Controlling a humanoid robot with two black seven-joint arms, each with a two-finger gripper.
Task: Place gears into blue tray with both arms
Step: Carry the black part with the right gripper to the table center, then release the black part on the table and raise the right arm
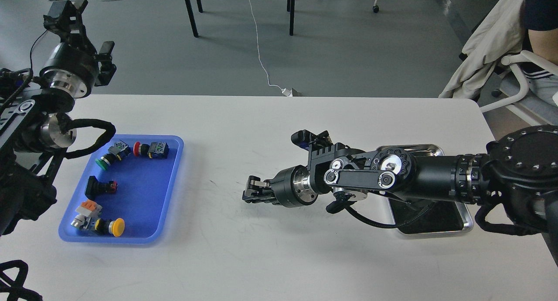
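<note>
blue tray (172, 179) lies flat at the table's left, no gears discernible.

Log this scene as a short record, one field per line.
table: white
blue tray: left side of table, holds push buttons, no gears seen in it
push buttons: green, red, yellow, one black, one orange-topped
steel tray: right side, mostly hidden under right arm
left gripper: raised beyond the table's far left edge, wide open
right gripper: over mid-table, pointing toward blue tray, fingers close together, hold unclear
gears: none visible
</note>
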